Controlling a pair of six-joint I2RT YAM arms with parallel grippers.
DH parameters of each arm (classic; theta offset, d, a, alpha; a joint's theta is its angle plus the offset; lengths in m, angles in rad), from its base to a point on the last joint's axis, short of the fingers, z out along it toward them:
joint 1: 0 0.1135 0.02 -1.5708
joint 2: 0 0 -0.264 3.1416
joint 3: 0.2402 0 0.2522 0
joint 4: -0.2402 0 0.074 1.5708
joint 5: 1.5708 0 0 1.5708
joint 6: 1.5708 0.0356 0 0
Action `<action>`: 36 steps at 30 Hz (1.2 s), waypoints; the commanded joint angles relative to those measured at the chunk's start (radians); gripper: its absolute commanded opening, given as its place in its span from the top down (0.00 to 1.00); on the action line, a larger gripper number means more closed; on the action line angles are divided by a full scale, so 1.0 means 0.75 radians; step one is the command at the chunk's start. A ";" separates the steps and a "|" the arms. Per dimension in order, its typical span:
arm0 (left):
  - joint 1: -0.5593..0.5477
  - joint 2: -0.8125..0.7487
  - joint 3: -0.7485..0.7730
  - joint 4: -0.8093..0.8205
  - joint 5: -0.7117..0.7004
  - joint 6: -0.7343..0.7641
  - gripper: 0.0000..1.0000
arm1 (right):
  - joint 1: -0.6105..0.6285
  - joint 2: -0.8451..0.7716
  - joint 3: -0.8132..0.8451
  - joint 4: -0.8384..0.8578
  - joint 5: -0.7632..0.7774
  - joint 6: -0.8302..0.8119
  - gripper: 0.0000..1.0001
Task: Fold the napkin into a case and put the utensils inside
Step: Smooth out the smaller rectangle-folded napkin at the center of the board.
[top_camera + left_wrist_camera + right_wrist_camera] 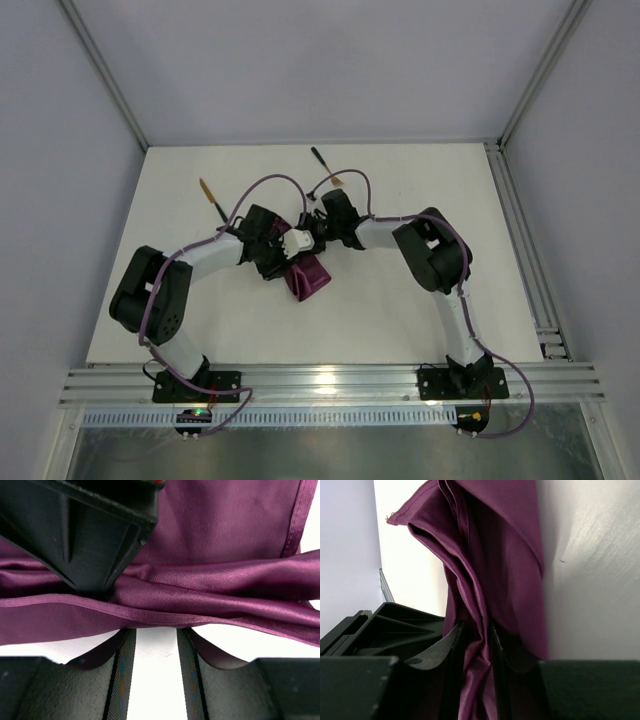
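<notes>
The magenta-purple napkin (310,278) is bunched in loose folds at mid-table between both grippers, not a flat case. My left gripper (284,266) is at its left side. In the left wrist view the left gripper (155,632) is open, with white table between its fingers (125,675) and the napkin's hem (165,615) lying across their tips. My right gripper (306,250) comes from the right; its jaws (475,630) stand slightly open with folds of napkin (490,555) running between them. The knife (212,200) and fork (326,167) lie on the table behind the arms.
The right gripper's black body (85,535) fills the upper left of the left wrist view, close above the cloth. Purple cables loop over both arms. An aluminium rail (520,240) borders the table's right side, and grey walls enclose it.
</notes>
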 commanded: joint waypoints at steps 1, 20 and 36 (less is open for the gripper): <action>0.001 0.003 0.015 0.062 0.019 -0.024 0.60 | -0.008 -0.133 0.046 -0.064 0.019 -0.038 0.67; 0.003 0.023 0.087 0.094 0.043 -0.110 0.60 | -0.130 -0.187 0.101 -0.522 0.281 -0.403 0.58; 0.001 0.170 0.265 0.027 0.029 -0.181 0.66 | -0.085 -0.066 0.060 -0.426 0.118 -0.321 0.93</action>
